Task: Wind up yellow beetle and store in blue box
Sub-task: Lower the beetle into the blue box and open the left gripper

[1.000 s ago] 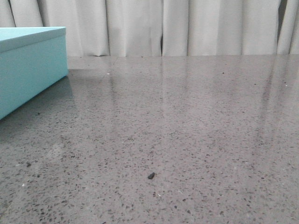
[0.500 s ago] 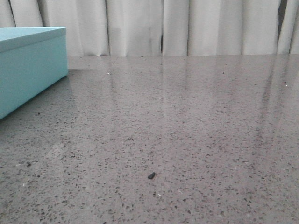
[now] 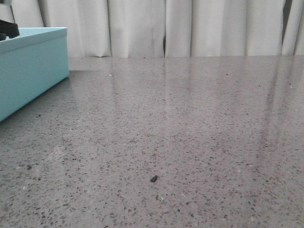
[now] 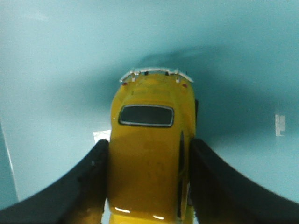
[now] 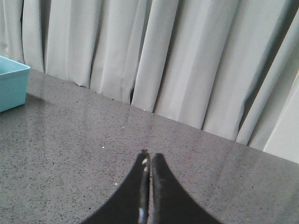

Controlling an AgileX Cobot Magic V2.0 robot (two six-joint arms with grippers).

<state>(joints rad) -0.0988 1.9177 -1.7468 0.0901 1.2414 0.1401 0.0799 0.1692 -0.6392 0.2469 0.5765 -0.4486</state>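
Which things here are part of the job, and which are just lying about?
Job:
- beetle, clamped in the left claw
- box, turquoise surface right under the car

Lying about:
- dark speck on the table
- curtain behind
- right claw, shut on nothing

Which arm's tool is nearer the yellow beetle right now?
Left. The left tool is clamped on the yellow beetle, over a turquoise surface. The right tool is shut and empty above the table, with no car in its view.
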